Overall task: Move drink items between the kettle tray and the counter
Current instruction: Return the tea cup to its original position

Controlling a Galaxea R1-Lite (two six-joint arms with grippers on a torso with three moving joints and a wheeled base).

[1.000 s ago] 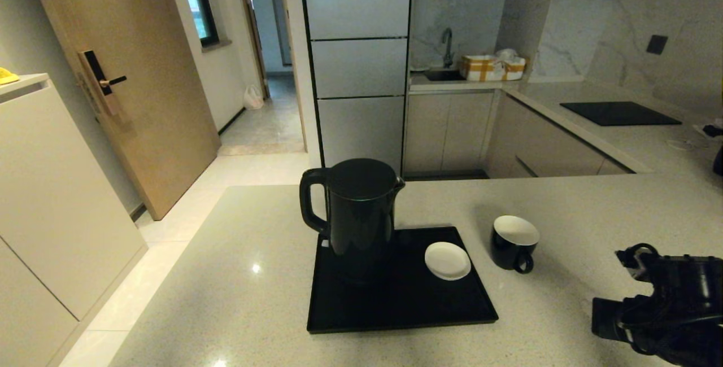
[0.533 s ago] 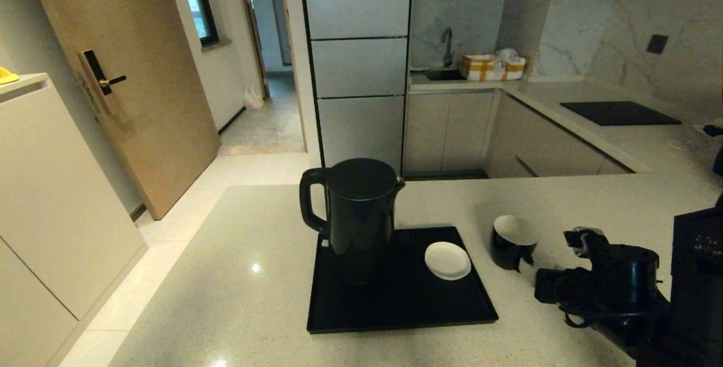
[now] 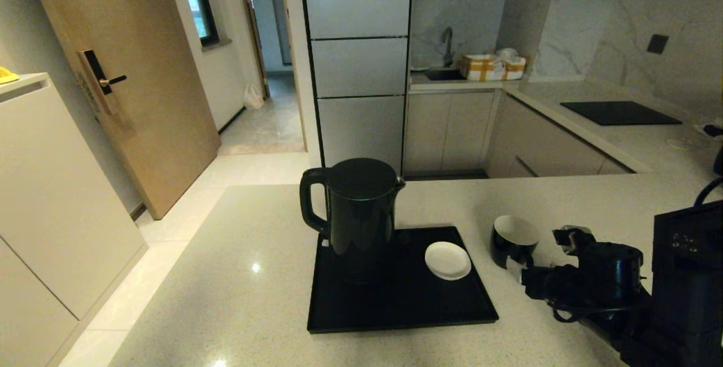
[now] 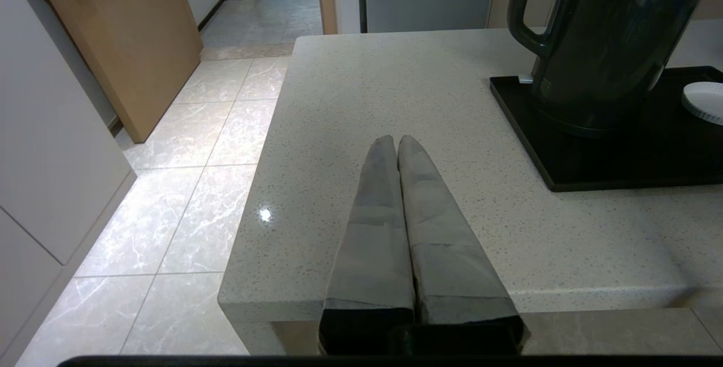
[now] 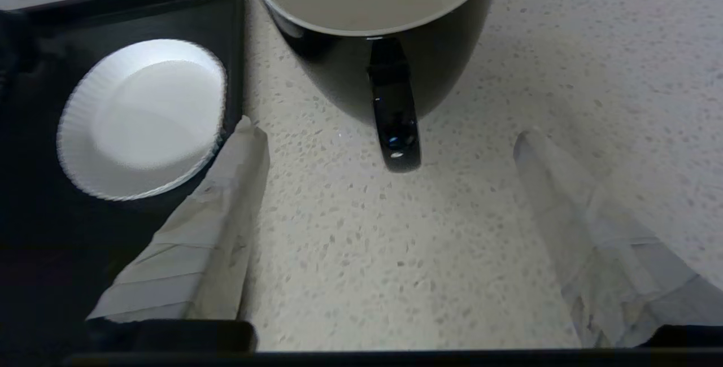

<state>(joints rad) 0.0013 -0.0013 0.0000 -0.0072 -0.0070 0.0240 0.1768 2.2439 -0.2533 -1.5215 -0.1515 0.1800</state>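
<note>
The right end effector (image 5: 390,135) has its two fingers (image 5: 226,186) spread wide apart, and nothing is between them yet. It is low over the tabletop (image 3: 254,243), and the handle (image 5: 393,124) of the small black cup (image 3: 513,241) points straight into the gap. The cup stands on the tabletop, just beside the right edge of the kettle tray (image 3: 395,305), not on it. One finger tip is close to the tray rim and near the white saucer (image 3: 447,260) that lies on the tray.

To do this step well, I think the end effector should go a little more forward, so that the fingers pass both sides of the handle or the cup wall, and close only then. The finger near the tray must not push the rim or the saucer.

The right arm comes in from the right side, low and almost level. The kettle (image 3: 356,214) stands upright at the back left of the tray. The left end effector (image 4: 398,147) has its fingers pressed together and waits near the tabletop's front edge, left of the tray.
</note>
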